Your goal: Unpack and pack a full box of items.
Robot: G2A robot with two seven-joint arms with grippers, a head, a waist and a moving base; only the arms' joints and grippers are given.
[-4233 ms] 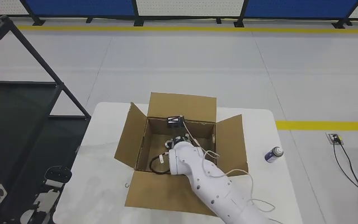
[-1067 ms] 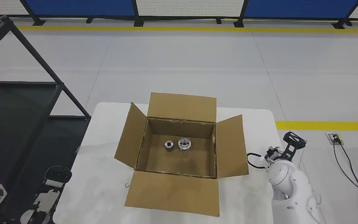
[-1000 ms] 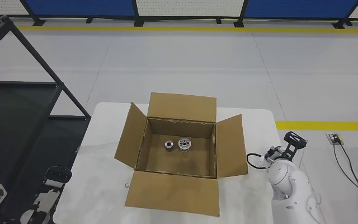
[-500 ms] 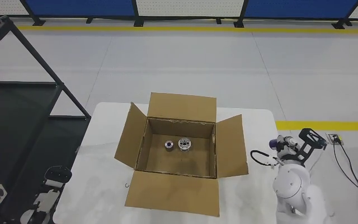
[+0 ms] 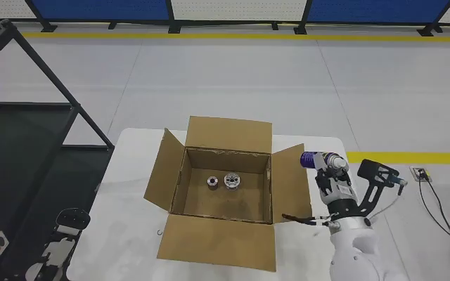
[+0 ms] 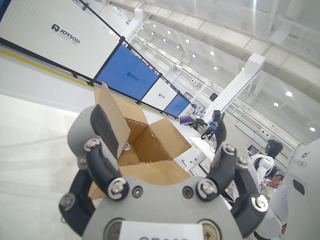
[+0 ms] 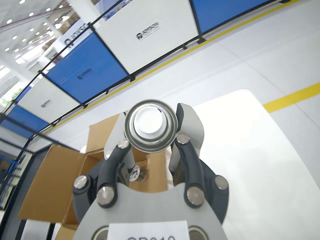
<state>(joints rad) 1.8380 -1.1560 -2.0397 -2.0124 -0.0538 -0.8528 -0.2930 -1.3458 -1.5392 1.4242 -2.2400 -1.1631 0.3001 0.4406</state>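
An open cardboard box (image 5: 221, 242) stands in the middle of the white table (image 5: 130, 190), with two small round items (image 5: 232, 180) on its floor. My right gripper (image 5: 328, 174) is shut on a spray can (image 5: 314, 159) with a purple body. It holds the can in the air just right of the box's right flap (image 5: 290, 181). In the right wrist view the can's silver top (image 7: 151, 132) faces the camera between the fingers (image 7: 191, 123), with the box (image 7: 47, 176) beyond. My left gripper (image 6: 162, 131) stands open and holds nothing, raised at the table's left edge.
A black metal frame (image 5: 42, 133) stands off the table's left side. Bare table surface lies right of the box (image 5: 330, 151) and along its left side. The box's four flaps are folded outward.
The right arm left the box and went to the can standing on the table's right side. It closed on the can, lifted it and carried it toward the box's right flap.
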